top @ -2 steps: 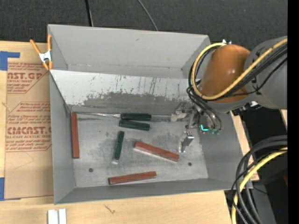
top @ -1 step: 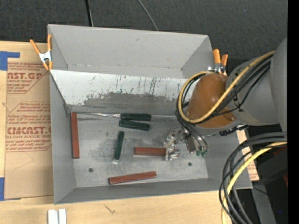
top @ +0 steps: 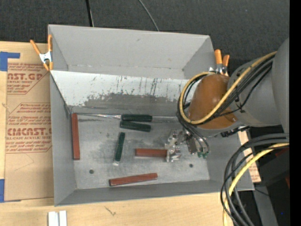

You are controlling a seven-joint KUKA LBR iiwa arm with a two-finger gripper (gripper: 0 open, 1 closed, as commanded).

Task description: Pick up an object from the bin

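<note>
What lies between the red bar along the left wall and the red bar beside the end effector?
A tilted dark green bar, in the camera view.

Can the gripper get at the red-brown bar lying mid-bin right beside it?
Probably yes: the gripper is at one end of the red-brown bar, which lies flat with nothing on it; the nearest dark green stick lies apart from it.

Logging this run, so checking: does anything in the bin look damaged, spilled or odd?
Nothing stands out: the red-brown bars and dark green bars lie scattered but whole inside the bin; the gripper sits at the middle red-brown bar's right end.
</note>
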